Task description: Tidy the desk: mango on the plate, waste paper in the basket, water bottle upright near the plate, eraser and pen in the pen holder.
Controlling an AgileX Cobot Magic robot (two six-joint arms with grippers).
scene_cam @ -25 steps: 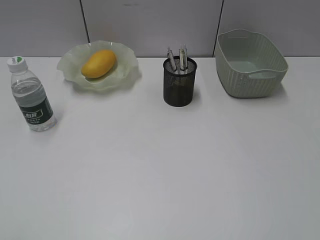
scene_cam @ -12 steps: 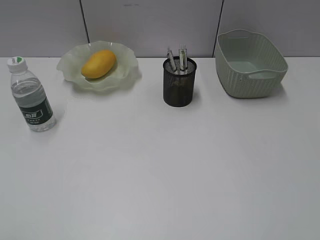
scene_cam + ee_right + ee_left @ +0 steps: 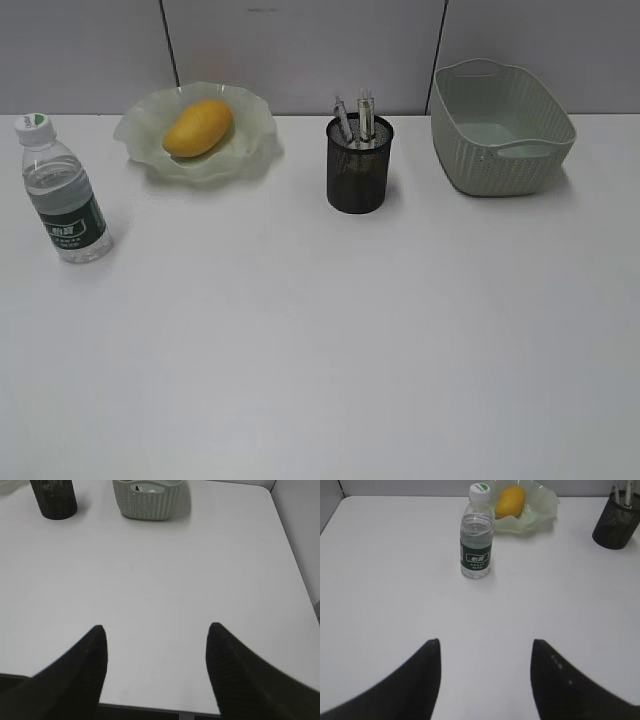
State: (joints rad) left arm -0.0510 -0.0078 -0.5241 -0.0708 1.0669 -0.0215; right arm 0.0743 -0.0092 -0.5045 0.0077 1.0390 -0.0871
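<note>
On the desk [image 3: 320, 340]: task reads done
mango [image 3: 198, 127]: in plate [image 3: 140, 135], 11 o'clock
water bottle [image 3: 62, 190]: upright, 8 o'clock of plate
left gripper [image 3: 485, 680]: jaws apart, empty
right gripper [image 3: 156, 675]: jaws apart, empty
step: keep both clear, low at 6 o'clock

Exterior slants down across the desk [image 3: 320, 340]; wrist views sit low, probably sharing the pen holder [image 3: 616, 522].
</note>
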